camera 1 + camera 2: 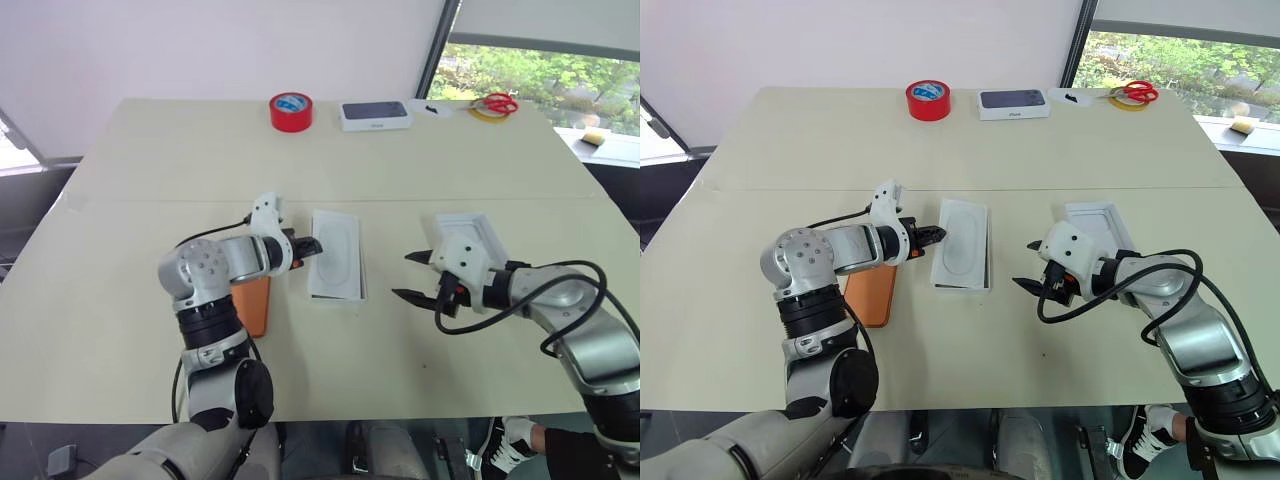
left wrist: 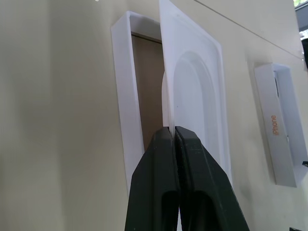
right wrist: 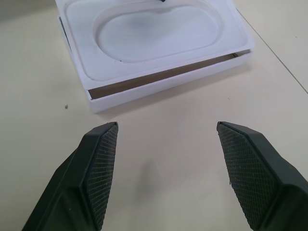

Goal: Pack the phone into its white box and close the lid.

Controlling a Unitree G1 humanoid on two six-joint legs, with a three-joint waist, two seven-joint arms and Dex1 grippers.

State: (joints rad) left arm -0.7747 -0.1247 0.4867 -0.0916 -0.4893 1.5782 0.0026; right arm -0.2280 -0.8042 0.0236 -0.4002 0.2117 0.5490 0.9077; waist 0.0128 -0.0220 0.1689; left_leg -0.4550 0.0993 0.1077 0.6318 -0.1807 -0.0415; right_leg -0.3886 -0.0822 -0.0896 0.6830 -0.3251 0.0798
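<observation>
the white box (image 1: 962, 262) lies mid-surface (image 1: 1040, 140) with a flat white insert (image 2: 199, 91) tilted in it, one long edge raised and clamped in the left pincer (image 2: 172, 132). the phone (image 1: 872, 295) lies face down to its left, under the left arm. the lid (image 1: 1098, 228) rests to the right, just beyond the right pincer (image 3: 166, 144), whose jaws are apart and empty.

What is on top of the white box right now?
The flat white insert with its oval recess lies tilted over the white box, pinched at one edge by the left gripper. Bare brown floor shows beneath; the rest is covered.
</observation>
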